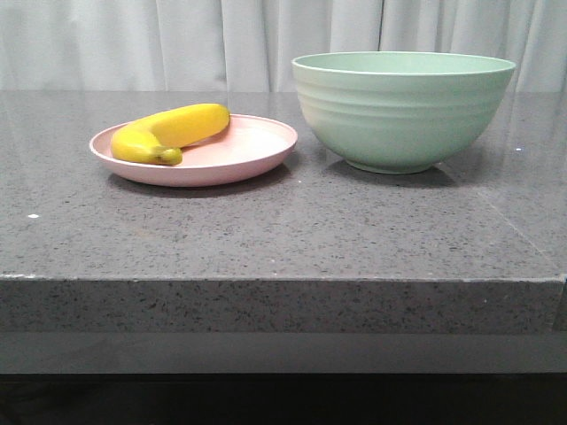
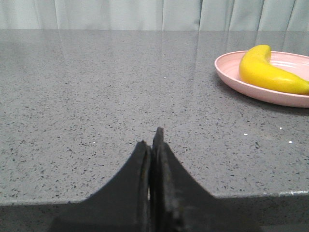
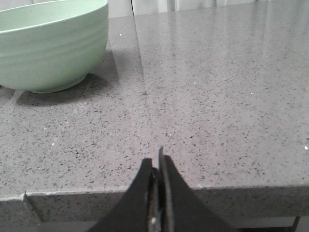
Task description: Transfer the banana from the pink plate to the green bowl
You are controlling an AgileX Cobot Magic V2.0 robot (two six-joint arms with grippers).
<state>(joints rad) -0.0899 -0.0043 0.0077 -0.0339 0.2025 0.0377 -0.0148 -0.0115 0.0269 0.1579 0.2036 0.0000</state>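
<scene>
We see a grey speckled stone table (image 1: pixel 283 239) with a pale curtain (image 1: pixel 177 44) behind it. The green bowl (image 1: pixel 403 111) sits upright on the right side of the table, just beside the pink plate (image 1: pixel 257 146) but not touching it. The banana (image 1: pixel 171 131) lies on the plate's left half, stem tip toward the front, well clear of the bowl. We read the left gripper (image 2: pixel 153 145) as pressed together, holding nothing, low at the table's near edge, well apart from the plate. The right gripper (image 3: pixel 158 164) is likewise pressed together and empty, at the near edge, apart from the bowl.
</scene>
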